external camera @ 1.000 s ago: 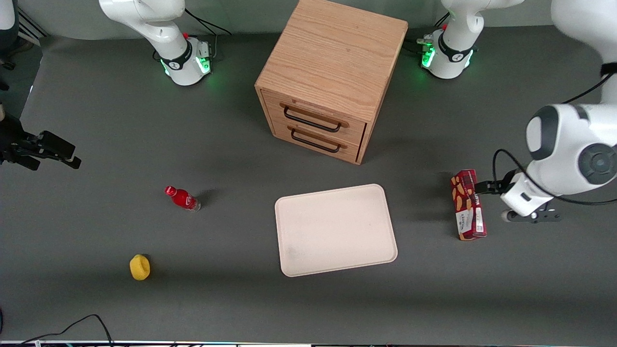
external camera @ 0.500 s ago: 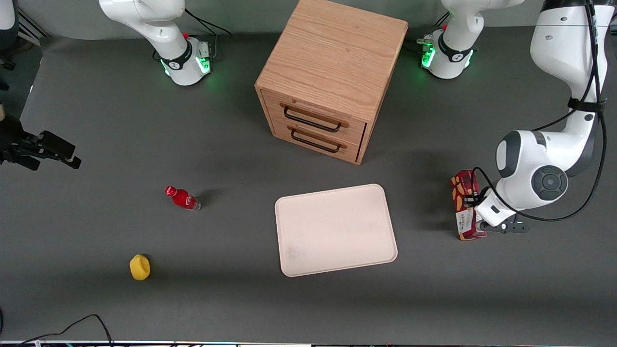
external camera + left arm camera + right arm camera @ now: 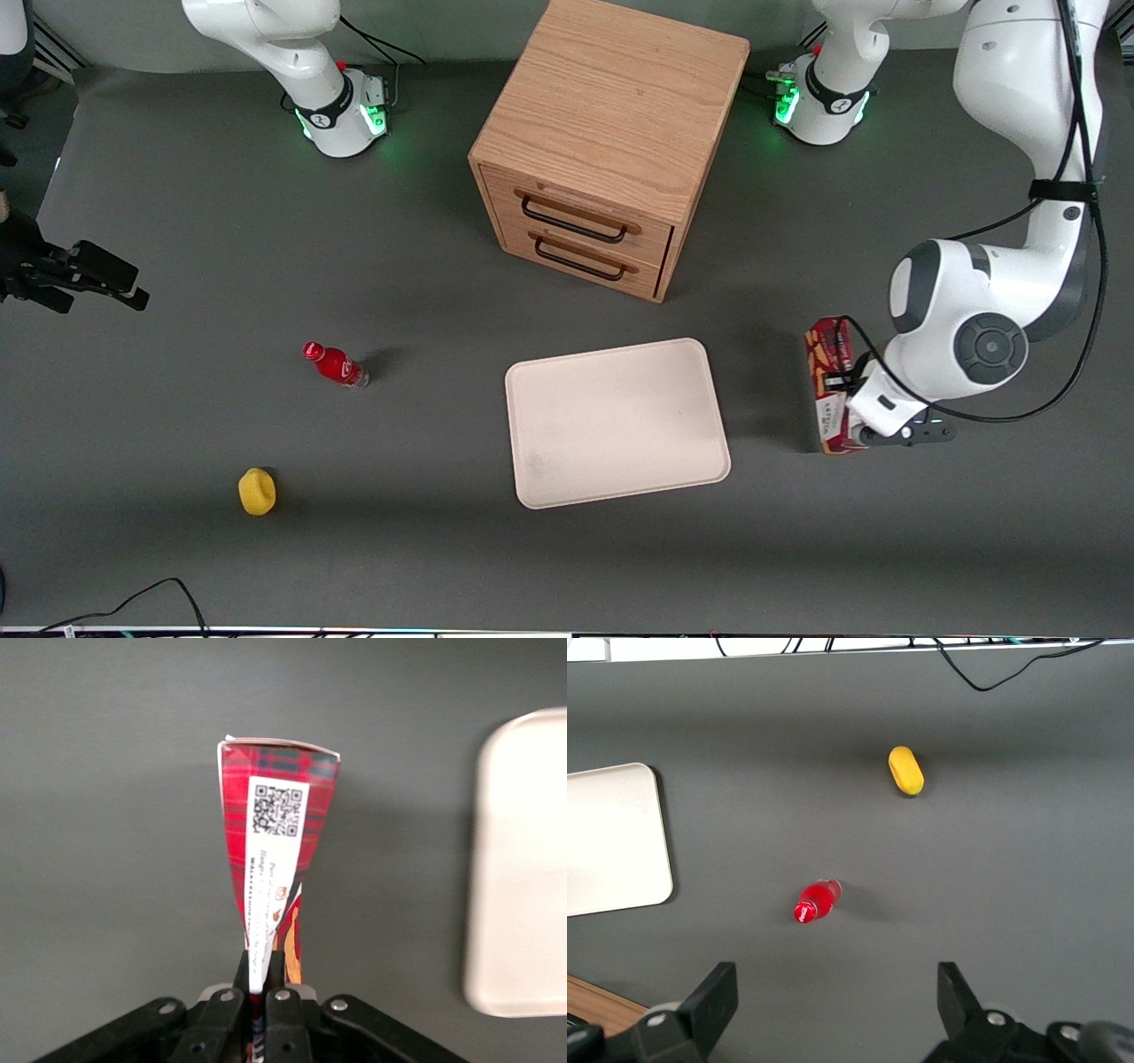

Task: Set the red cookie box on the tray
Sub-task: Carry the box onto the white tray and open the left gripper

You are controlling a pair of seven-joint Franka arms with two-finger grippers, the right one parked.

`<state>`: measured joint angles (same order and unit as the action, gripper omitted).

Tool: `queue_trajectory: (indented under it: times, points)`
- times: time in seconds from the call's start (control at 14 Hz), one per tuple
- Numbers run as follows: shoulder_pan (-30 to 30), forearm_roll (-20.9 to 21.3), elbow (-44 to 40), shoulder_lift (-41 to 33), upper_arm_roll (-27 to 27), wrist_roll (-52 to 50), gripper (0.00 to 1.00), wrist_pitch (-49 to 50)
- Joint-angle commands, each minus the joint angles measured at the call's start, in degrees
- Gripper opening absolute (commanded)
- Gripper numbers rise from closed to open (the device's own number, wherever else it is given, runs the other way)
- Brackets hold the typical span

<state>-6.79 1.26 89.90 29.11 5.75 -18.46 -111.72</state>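
Shifted toward the tray (image 3: pixel 617 422), the red cookie box (image 3: pixel 825 383) is still on the table at the tray's 3 o'clock, the gripper (image 3: pixel 264 979) clamping its edge, apparently for carrying trayward.

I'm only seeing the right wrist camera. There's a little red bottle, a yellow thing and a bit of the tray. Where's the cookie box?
Observer: The long dark-red cardboard cookie box is beside the flat cream-pink tray, toward the working arm's end of the table, not on it.
Operator: Is the robot holding it?
Observer: Yes, the left arm's gripper has its jaws shut on one end of the box.
Operator: What else is there?
Observer: A wooden cabinet with two drawers stands farther from the front camera than the tray.
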Motion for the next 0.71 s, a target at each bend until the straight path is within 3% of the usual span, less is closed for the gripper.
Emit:
queue_trajectory:
  times: [0.0,0.36,0.64]
  points:
    - [-4.8,-2.5,-12.3,6.7,-0.7,-7.8,0.0,5.9]
    - [-12.0,-3.5,-17.5,12.2,-0.8,-17.6,0.0,2.9]
    - [-14.3,-3.0,-17.4,15.5,-0.9,-18.5,0.0,-2.6]
